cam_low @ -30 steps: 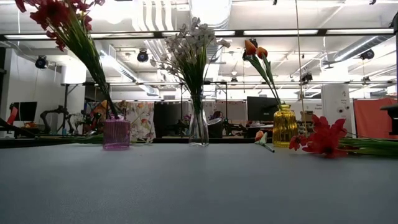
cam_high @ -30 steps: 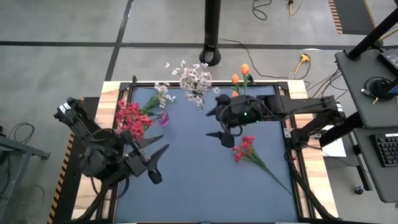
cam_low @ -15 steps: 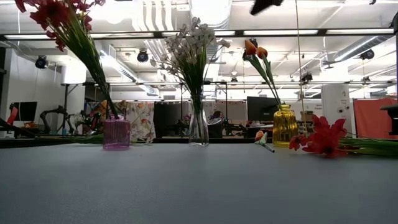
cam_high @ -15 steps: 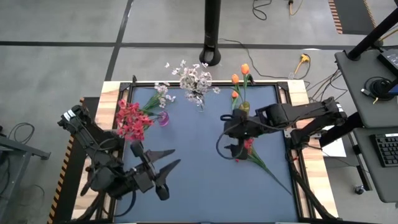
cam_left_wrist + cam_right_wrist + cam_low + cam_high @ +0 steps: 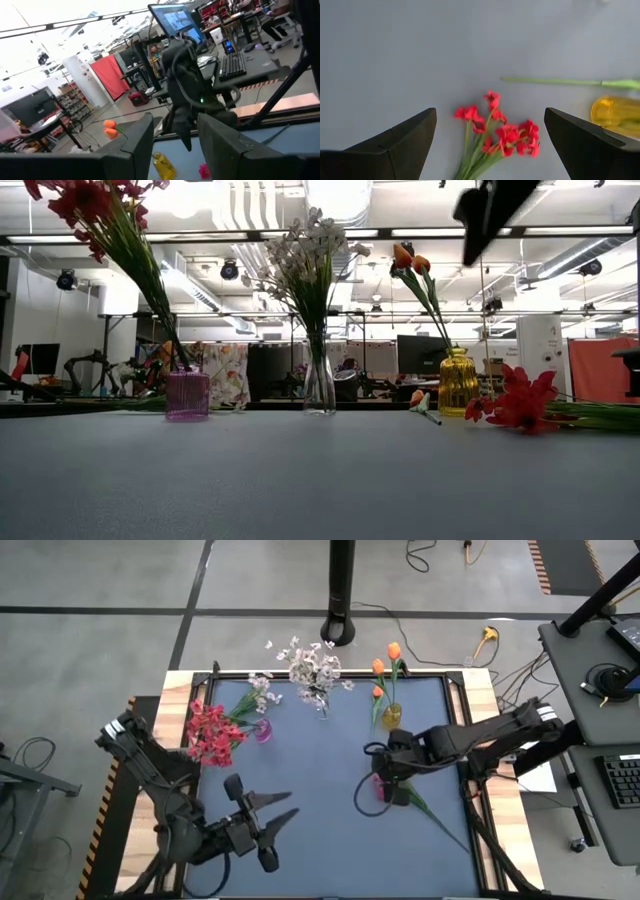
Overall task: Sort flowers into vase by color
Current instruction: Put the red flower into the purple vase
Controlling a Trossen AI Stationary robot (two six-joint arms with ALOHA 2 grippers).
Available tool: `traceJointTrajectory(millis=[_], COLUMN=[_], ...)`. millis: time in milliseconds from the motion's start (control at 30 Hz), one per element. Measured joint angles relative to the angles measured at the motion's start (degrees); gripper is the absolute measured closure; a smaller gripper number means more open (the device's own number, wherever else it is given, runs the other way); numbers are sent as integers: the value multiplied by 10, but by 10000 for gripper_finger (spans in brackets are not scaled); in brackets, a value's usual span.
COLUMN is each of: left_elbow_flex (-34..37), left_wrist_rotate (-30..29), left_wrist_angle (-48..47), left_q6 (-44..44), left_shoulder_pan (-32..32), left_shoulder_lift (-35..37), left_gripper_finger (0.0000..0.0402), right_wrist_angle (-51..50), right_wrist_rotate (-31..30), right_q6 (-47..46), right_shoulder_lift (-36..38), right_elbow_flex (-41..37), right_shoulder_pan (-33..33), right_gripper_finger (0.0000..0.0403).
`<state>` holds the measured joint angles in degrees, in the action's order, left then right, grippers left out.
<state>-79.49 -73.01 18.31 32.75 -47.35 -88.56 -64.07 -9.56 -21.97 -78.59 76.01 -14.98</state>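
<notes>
A loose red flower point(image 5: 495, 131) lies flat on the blue table, its stem point(image 5: 437, 822) running toward the near right corner; it also shows in the low view point(image 5: 520, 405). My right gripper point(image 5: 490, 112) hangs open above its blossoms, pointing steeply down, one finger on either side and clear of them point(image 5: 380, 783). My left gripper point(image 5: 283, 808) is open and level near the table's front left, with nothing between its fingers point(image 5: 175, 135). At the back, a pink vase point(image 5: 187, 395) holds red flowers, a clear vase point(image 5: 320, 385) white ones, and a yellow vase point(image 5: 458, 385) orange buds.
A loose green stem point(image 5: 555, 80) with an orange bud point(image 5: 417, 397) lies on the table beside the yellow vase point(image 5: 616, 112). A white-pink spray point(image 5: 257, 692) shows by the pink vase at the far left. The table's middle and front are bare blue surface point(image 5: 320, 790).
My right gripper has come down and toward the near edge, tipping to point steeply down over the loose red flower; it stays open. My left gripper has drifted toward the near edge and a little right, still level and open. The flowers have not moved.
</notes>
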Motion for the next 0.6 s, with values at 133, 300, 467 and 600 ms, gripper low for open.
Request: traceJointTrajectory(millis=[133,300,467,600], left_elbow_flex=[-12,-14,-13,-11], left_wrist_rotate=[-10,-13,-12,80], left_wrist_angle=[-4,-20,-102,-219], left_q6=[-2,-30,-110,-206], left_shoulder_pan=[0,-1,-3,6], left_shoulder_lift=[-20,-42,-57,-57], left_gripper_finger=[265,265,265,265], right_wrist_angle=[38,49,48,47], right_wrist_rotate=[-1,-22,-21,-25], right_q6=[-5,-61,-130,-176], right_shoulder_lift=[28,62,77,79], right_elbow_flex=[-80,-169,-227,-251], right_shoulder_pan=[0,0,-6,-10], right_gripper_finger=[39,39,39,39])
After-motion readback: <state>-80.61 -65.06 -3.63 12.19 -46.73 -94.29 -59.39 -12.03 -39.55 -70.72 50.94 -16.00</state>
